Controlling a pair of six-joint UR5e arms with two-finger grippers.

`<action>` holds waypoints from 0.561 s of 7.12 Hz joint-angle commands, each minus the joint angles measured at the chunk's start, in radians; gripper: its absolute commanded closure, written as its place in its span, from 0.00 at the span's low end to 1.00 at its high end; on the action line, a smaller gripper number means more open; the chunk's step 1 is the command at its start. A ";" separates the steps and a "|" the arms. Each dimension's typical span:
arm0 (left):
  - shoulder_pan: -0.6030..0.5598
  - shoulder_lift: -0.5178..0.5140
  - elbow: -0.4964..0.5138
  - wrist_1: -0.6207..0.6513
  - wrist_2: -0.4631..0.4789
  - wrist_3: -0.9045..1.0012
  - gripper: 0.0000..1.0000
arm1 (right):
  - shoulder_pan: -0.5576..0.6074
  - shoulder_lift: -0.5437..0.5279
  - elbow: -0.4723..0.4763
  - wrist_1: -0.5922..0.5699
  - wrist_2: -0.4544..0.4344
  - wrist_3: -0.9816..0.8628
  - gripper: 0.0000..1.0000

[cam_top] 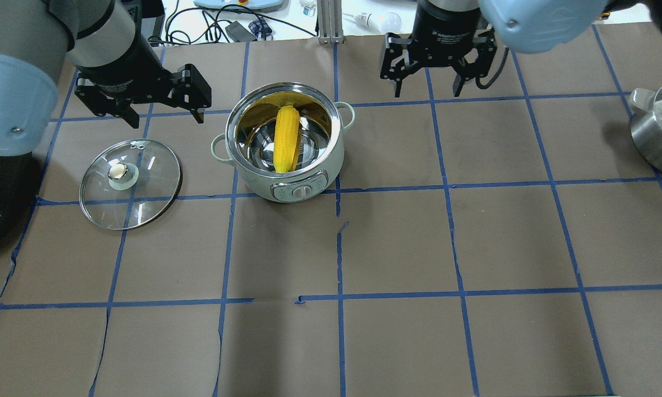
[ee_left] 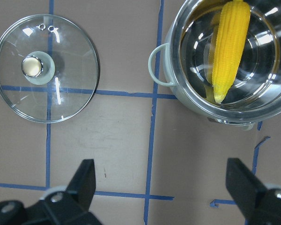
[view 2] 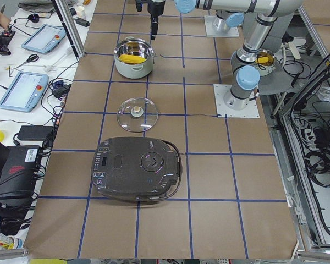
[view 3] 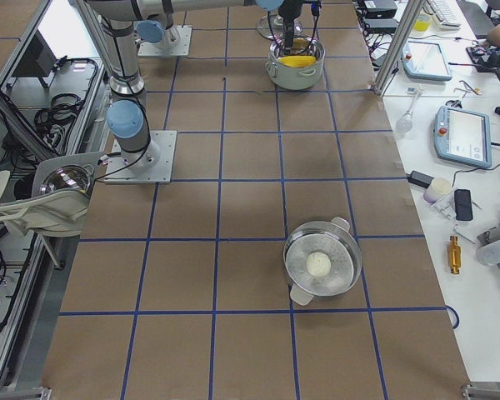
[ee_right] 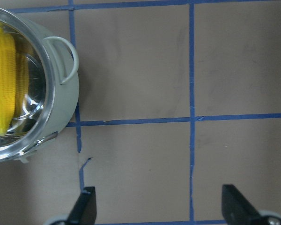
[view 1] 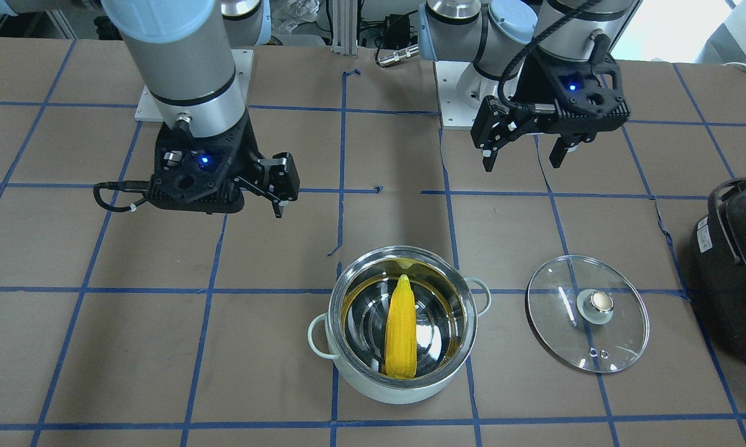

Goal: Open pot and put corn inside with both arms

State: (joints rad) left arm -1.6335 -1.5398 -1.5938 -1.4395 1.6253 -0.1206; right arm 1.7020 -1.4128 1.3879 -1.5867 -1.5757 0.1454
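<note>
Corn (cam_top: 286, 138) in the open pot (cam_top: 321, 165), lid (cam_top: 143, 194) flat on the worktop (cam_top: 474, 237) at its nine o'clock from overhead, left gripper (cam_top: 165, 118) and right gripper (cam_top: 426, 91) both released, empty, hovering

The table (cam_top: 397, 237) is covered edge to edge in brown paper, marked into squares by blue tape. About midway along the operators' edge stands the mint-green pot (cam_top: 325, 165), open. Its glass lid (cam_top: 143, 193) lies flat, knob up, beside it toward the robot's left end. A black cooker (view 2: 136, 169) sits nearer that left end. A steel steamer pot (view 3: 342, 271) stands toward the right end.
</note>
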 commanded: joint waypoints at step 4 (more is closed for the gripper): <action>0.054 -0.008 0.008 0.050 -0.027 0.030 0.00 | -0.071 -0.135 0.125 -0.009 -0.032 -0.170 0.00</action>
State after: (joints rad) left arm -1.5885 -1.5494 -1.5814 -1.3938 1.6007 -0.0961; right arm 1.6311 -1.5406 1.5050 -1.5945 -1.6074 -0.0198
